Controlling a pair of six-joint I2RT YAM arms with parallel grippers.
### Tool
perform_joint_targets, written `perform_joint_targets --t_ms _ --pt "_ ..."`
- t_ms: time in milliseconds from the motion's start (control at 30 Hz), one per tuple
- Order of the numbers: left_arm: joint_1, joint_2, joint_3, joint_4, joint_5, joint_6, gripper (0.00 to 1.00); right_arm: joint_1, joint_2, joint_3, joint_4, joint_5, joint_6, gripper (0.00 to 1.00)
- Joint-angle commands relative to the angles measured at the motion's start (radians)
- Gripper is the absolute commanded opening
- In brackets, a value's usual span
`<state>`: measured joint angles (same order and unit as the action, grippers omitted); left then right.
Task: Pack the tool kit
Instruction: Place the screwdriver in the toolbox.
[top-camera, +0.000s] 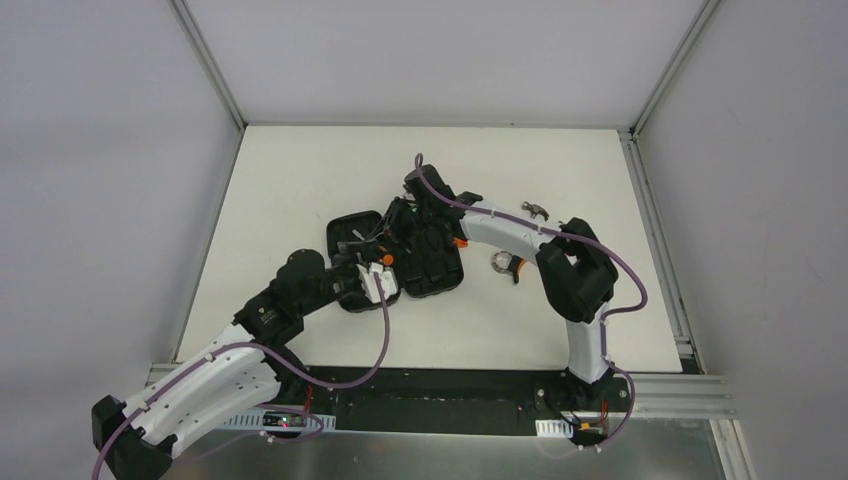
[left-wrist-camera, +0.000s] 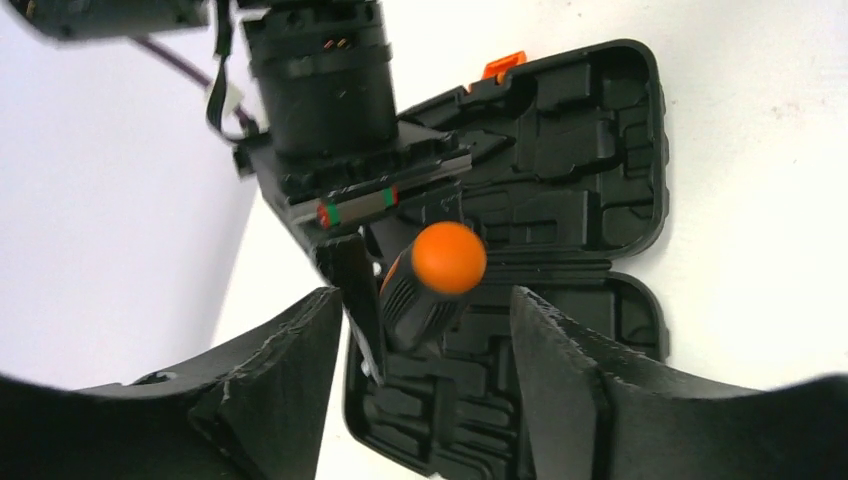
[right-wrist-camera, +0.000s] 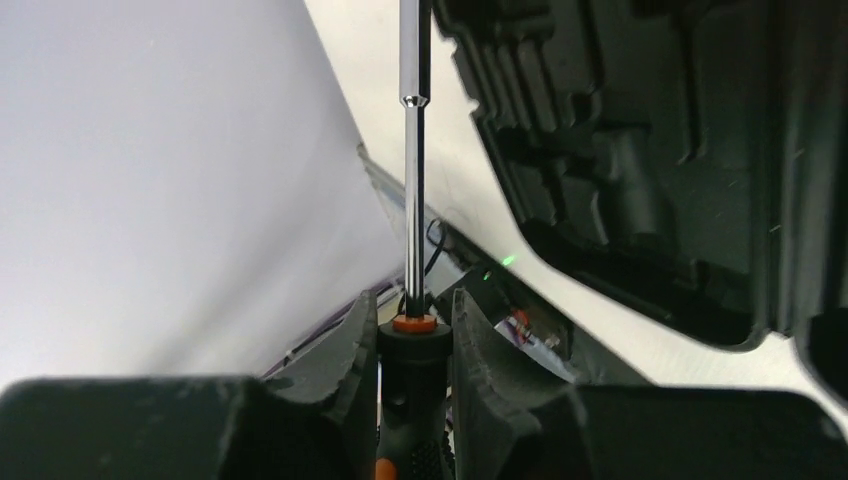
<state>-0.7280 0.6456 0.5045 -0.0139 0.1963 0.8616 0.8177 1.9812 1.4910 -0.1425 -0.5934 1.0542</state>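
The black tool case (top-camera: 432, 262) lies open in the middle of the table, its moulded slots facing up. It also shows in the left wrist view (left-wrist-camera: 580, 150) with its orange latch (left-wrist-camera: 505, 64), and in the right wrist view (right-wrist-camera: 640, 150). My right gripper (top-camera: 398, 240) hangs over the case, shut on a black screwdriver handle (right-wrist-camera: 412, 400) with the steel shaft (right-wrist-camera: 412, 150) sticking out past the fingertips. The screwdriver's orange butt (left-wrist-camera: 448, 258) faces my left gripper (left-wrist-camera: 420, 345), which is open and empty above the case's left half. A hammer (top-camera: 535, 210) and pliers (top-camera: 503, 265) lie right of the case.
The white table (top-camera: 300, 170) is walled on three sides, with metal rails along its right and near edges. The two arms meet over the case; the right forearm (top-camera: 500, 232) crosses above the hammer and pliers.
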Motion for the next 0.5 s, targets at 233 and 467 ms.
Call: perform_joint_targets --t_ms 233,467 --pt "0.04 0.003 0.154 -0.219 -0.578 -0.744 0.87 0.039 0.015 0.023 0.003 0.38 -0.382 0.0" --pt "0.509 0.164 0.228 -0.438 -0.487 -1.227 0.78 0.145 0.003 0.009 -0.006 0.632 -0.57 0.0"
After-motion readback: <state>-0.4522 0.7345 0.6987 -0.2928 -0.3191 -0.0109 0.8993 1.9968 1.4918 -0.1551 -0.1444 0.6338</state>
